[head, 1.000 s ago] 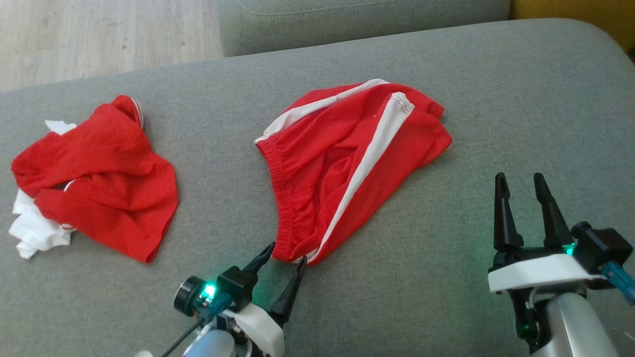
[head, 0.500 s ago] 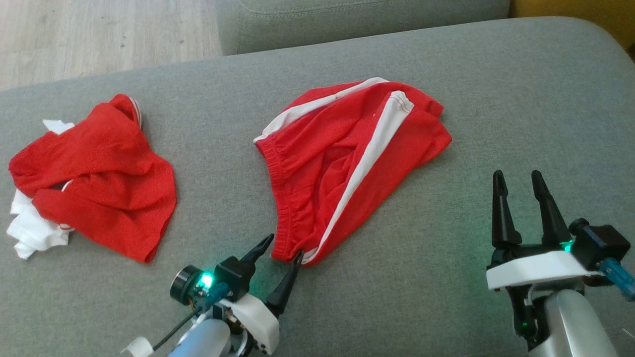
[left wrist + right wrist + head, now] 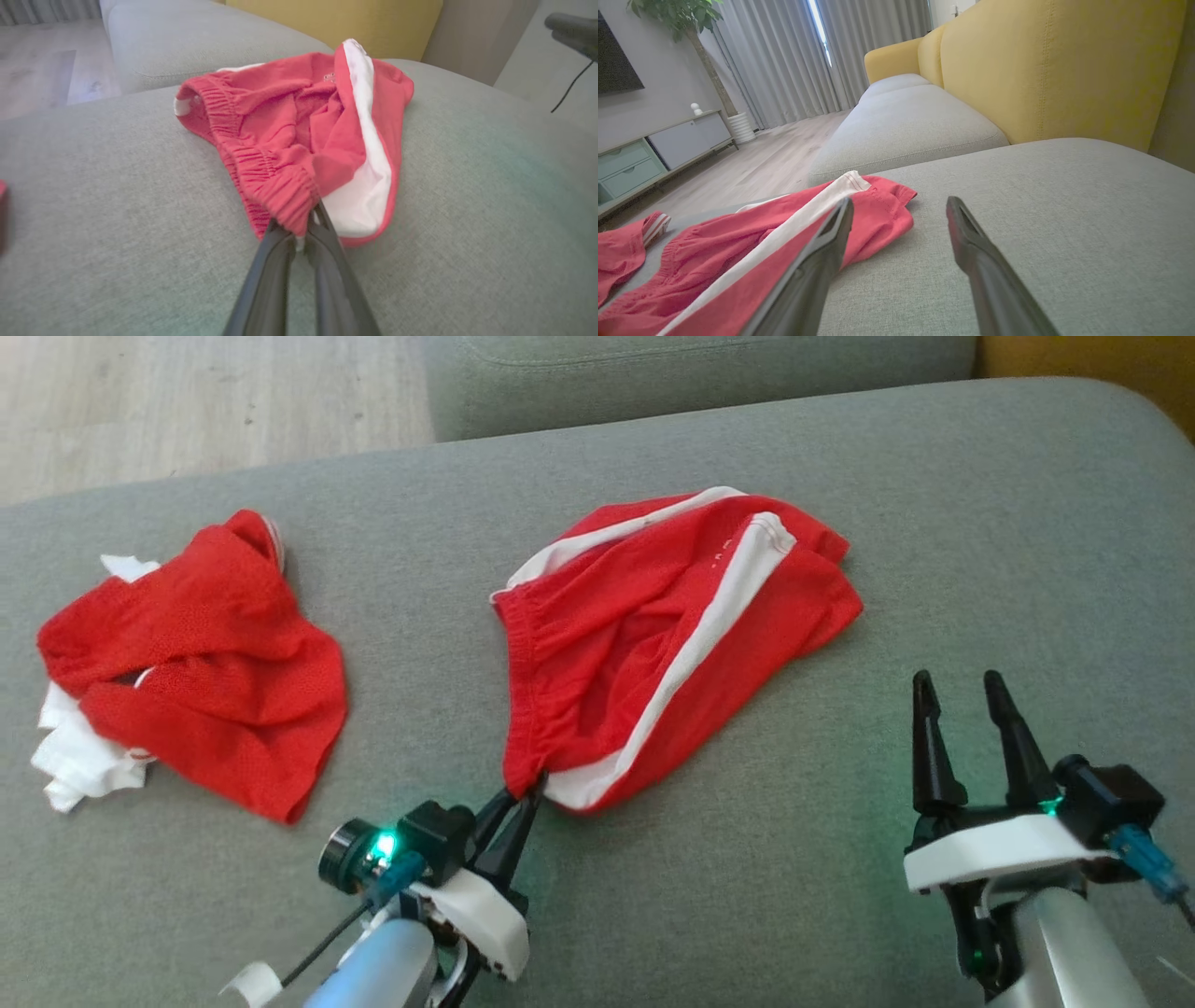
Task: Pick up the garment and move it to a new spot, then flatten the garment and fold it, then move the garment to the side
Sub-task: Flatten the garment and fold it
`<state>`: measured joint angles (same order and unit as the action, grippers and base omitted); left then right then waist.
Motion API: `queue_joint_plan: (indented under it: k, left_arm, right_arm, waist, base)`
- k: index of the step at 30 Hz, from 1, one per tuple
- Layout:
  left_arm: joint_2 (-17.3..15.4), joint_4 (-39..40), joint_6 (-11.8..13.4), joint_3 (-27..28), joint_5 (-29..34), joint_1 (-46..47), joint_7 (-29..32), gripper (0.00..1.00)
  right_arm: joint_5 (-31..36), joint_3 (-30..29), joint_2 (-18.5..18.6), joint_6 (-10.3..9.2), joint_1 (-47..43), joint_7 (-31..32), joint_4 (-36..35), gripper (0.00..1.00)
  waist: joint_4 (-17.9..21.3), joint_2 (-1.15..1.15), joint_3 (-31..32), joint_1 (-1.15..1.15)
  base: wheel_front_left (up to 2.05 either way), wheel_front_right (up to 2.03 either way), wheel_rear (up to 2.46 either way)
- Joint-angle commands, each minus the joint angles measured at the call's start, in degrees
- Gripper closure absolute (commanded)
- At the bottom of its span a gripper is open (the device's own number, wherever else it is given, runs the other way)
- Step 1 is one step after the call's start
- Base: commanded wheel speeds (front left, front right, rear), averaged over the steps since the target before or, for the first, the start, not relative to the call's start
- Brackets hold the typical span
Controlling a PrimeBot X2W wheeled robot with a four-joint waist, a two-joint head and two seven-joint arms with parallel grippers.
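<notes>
Laid crumpled on grey woven sofa cushion [image 3: 840,896]: red knit shorts [image 3: 653,644], white side stripes, gathered elastic waistband. Tiny white print beside stripe, too small to be read. Waistband corner pinched between closed fingers of left gripper [image 3: 526,791]. Right gripper [image 3: 962,709] spread wide above cushion, right of shorts. Crumpled red-and-white garment [image 3: 196,663] seen far left, white part mostly hidden.

Left gripper [image 3: 527,791]: we pinch the red shorts [image 3: 653,635] between fingers [image 3: 266,284] pressed together, tips tilted right.
Right gripper [image 3: 957,683]: our fingers stand apart and upright, empty.
Left forearm [image 3: 373,975]: slants up from below its gripper.
</notes>
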<state>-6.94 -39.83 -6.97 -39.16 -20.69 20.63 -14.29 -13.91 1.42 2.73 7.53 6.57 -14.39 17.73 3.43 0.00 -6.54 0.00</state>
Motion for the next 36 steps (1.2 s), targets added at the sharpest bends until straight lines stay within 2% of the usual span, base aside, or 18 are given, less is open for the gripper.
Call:
queue_joint_plan:
  k: [1, 5, 12, 17, 22, 25, 30, 36]
  left_arm:
    - [-1.15, 2.17, 0.76, 2.56, -0.40, 1.57, -0.70, 1.00]
    - [-0.97, 4.85, 2.12, 4.60, -0.82, 0.82, -0.70, 1.00]
    - [-0.48, 8.40, 5.21, 7.83, -0.30, -0.03, -0.71, 1.00]
    - [-0.29, 8.30, 4.85, 7.64, 0.56, 0.27, -0.71, 1.00]
    - [0.67, 7.85, 4.15, 6.70, 1.45, 1.30, -0.71, 1.00]
    - [1.79, 7.41, 3.58, 5.60, 2.03, 2.46, -0.71, 1.00]
    - [2.80, 6.84, 2.88, 4.30, 2.40, 3.56, -0.71, 1.00]
    - [3.34, 6.43, 2.44, 3.52, 2.69, 3.94, -0.71, 1.00]
  right_arm:
    - [0.70, 1.66, 0.15, -0.04, 2.89, -0.61, -1.18, 0.00]
    - [2.45, 2.21, 0.15, -0.04, 4.62, -0.23, 1.93, 0.00]
    - [4.80, 1.57, 0.15, -0.04, 9.90, 4.26, 7.48, 0.00]
    - [3.36, 2.86, 1.07, -0.04, 15.41, 9.23, 9.49, 0.00]
    - [2.50, 6.68, 4.69, -0.04, 23.23, 15.92, 14.23, 0.00]
    - [0.97, 11.25, 8.40, -0.04, 28.99, 19.38, 19.16, 0.00]
    - [-1.49, 18.65, 12.84, -0.04, 34.02, 20.65, 24.78, 0.00]
    - [-6.67, 25.41, 16.03, -0.04, 37.87, 21.47, 30.30, 0.00]
  waist:
    - [-0.53, 0.00, 0.16, 0.00]
    - [-1.84, 0.00, 0.39, 0.00]
    - [-4.11, 0.00, 0.08, 0.00]
    - [-5.21, 0.00, -0.95, 0.00]
    - [-6.84, 0.00, -2.27, 0.00]
    - [-8.66, 0.00, -3.59, 0.00]
    - [-10.59, 0.00, -4.73, 0.00]
    - [-11.84, 0.00, -5.53, 0.00]
  base:
    - [0.00, 0.00, 0.00]
    - [0.00, 0.00, 0.00]
    - [0.00, 0.00, 0.00]
    - [0.00, 0.00, 0.00]
    - [0.00, 0.00, 0.00]
    - [0.00, 0.00, 0.00]
    - [0.00, 0.00, 0.00]
    - [0.00, 0.00, 0.00]
